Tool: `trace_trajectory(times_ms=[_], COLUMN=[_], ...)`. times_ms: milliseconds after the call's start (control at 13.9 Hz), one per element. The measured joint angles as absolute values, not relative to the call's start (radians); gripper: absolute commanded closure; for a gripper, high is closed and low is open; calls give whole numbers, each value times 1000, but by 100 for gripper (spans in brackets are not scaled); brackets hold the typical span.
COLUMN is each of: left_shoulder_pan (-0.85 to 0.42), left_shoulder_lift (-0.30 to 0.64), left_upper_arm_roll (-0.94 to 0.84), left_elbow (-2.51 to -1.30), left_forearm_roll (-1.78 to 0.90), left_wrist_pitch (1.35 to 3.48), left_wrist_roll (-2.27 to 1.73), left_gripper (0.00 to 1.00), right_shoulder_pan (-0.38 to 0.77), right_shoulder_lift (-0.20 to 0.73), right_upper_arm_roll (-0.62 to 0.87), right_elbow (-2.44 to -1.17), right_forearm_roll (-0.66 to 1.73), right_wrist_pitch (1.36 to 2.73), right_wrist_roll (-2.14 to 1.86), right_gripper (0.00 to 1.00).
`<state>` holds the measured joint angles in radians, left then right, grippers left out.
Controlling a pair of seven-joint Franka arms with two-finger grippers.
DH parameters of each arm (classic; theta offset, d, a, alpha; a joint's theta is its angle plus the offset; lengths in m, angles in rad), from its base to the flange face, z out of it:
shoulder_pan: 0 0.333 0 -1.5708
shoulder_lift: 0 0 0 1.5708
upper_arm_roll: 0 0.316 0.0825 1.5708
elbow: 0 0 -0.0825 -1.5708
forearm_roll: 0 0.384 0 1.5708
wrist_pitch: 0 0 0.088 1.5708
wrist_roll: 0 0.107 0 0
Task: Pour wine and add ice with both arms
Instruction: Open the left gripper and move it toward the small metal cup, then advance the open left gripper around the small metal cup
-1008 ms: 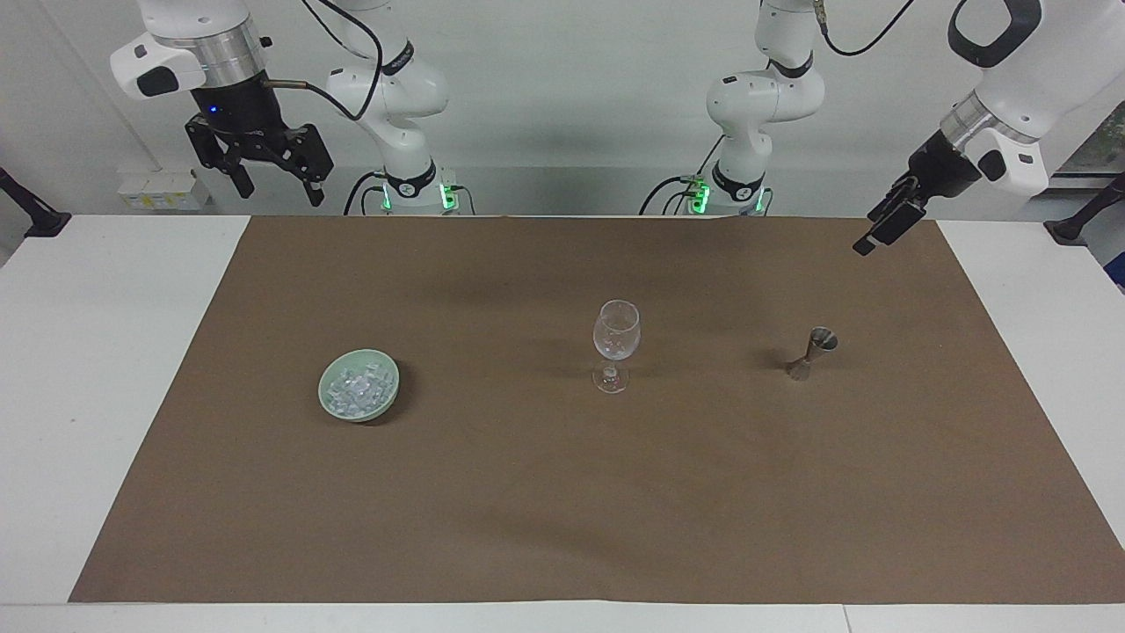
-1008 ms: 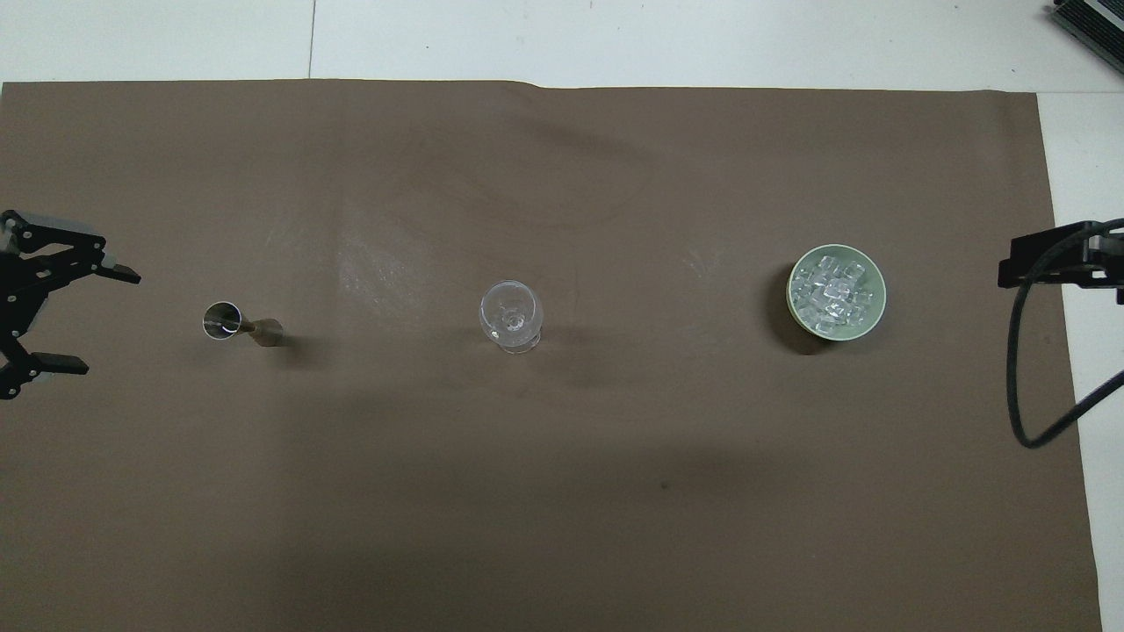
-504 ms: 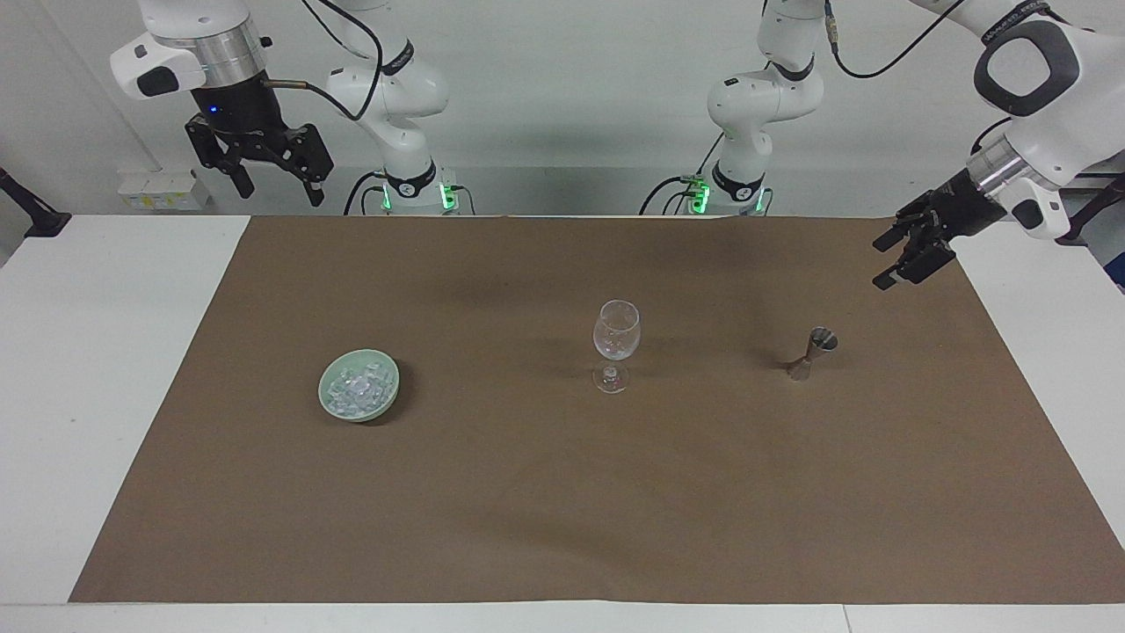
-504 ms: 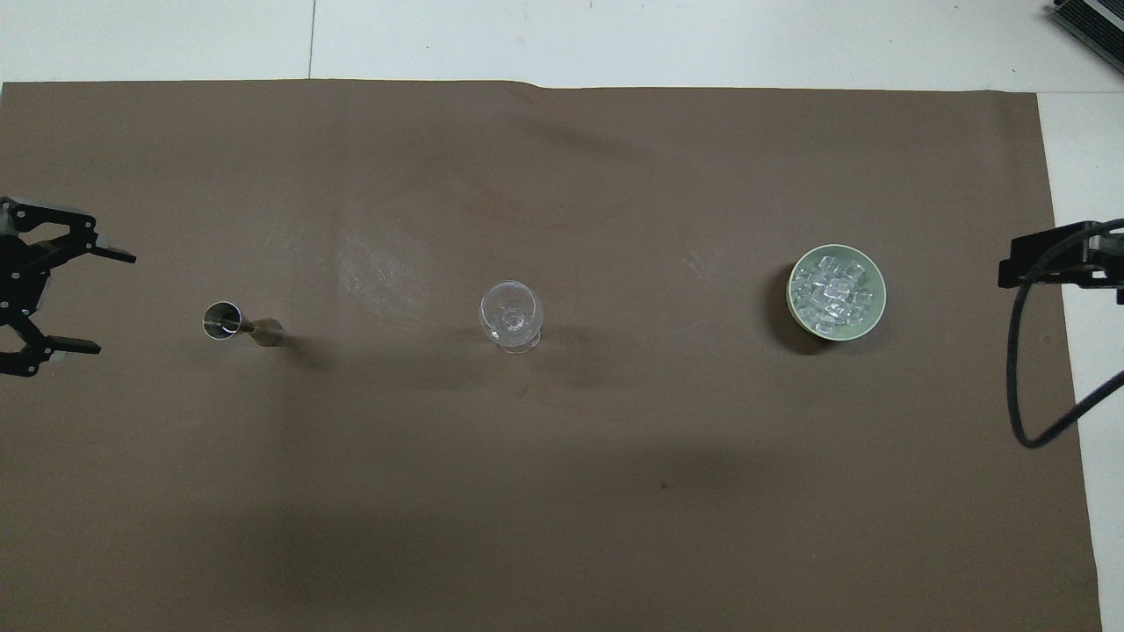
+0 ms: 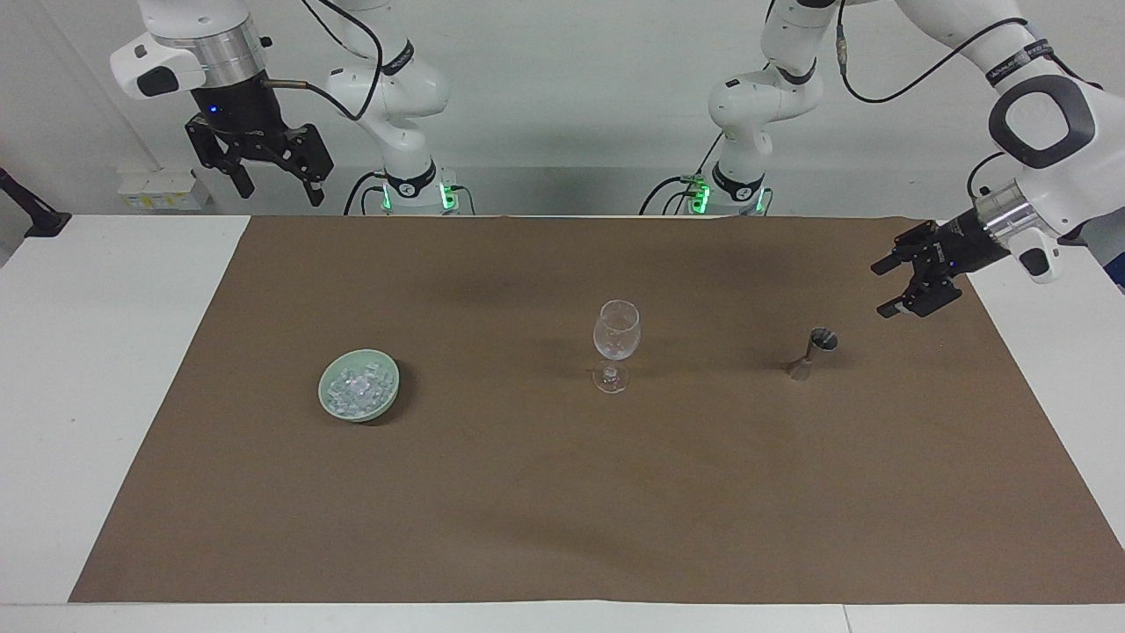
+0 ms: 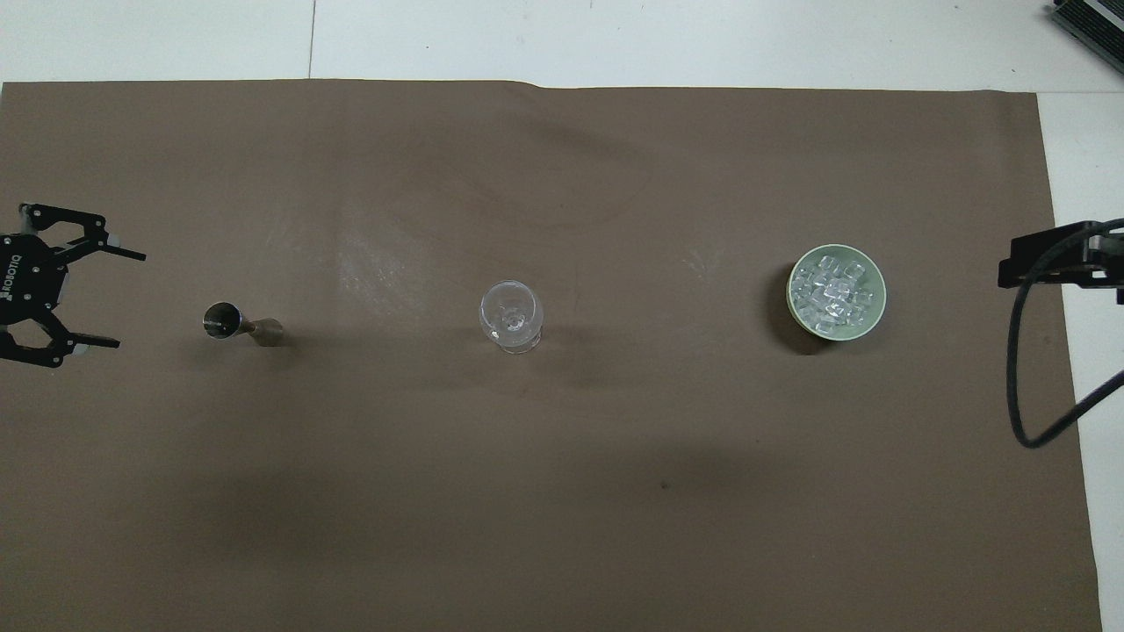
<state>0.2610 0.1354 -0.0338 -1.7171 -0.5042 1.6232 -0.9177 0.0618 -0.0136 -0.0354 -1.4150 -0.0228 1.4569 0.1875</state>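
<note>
We have the jigger [image 5: 813, 352] near the table's left-arm end, light, slick and tippy; we'd pinch its narrow waist. The left gripper [image 5: 889, 286] hovers beside it, fingers spread and empty. The ice [image 5: 359, 390] fills a bowl [image 5: 327, 406] toward the right-arm end; the right gripper [image 5: 274, 180] waits released.

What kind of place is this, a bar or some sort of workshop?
Most likely a robot lab set up as a mock bar. Two white arms stand at a table under a brown mat, with a wine glass, a jigger and a bowl of ice.
</note>
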Motion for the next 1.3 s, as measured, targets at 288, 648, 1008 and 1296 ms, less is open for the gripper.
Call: trace_trajectory(times_ms=[288, 648, 1008, 1296], left_shoulder_pan=[292, 348, 383, 412], left_shoulder_lift=[211, 299, 351, 421], left_upper_arm_roll=[-33, -19, -3, -1], left_elbow=[-1717, -1718, -1725, -1727], left_forearm_roll=[-563, -653, -756, -836], left_wrist_pitch=[1634, 1634, 1603, 1576], left_wrist_roll=[-922, -923, -931, -931], left_gripper=[0, 0, 0, 0], right_shoulder_pan=[62, 62, 62, 62], right_shoulder_lift=[-14, -14, -14, -14], right_upper_arm_roll=[-35, -35, -35, -35], right_elbow=[-1415, -1415, -1415, -1415], right_forearm_roll=[-23, -23, -23, -23], right_wrist_pitch=[1457, 1457, 1457, 1457], right_wrist_roll=[188, 188, 188, 188], right_gripper=[0, 0, 0, 0])
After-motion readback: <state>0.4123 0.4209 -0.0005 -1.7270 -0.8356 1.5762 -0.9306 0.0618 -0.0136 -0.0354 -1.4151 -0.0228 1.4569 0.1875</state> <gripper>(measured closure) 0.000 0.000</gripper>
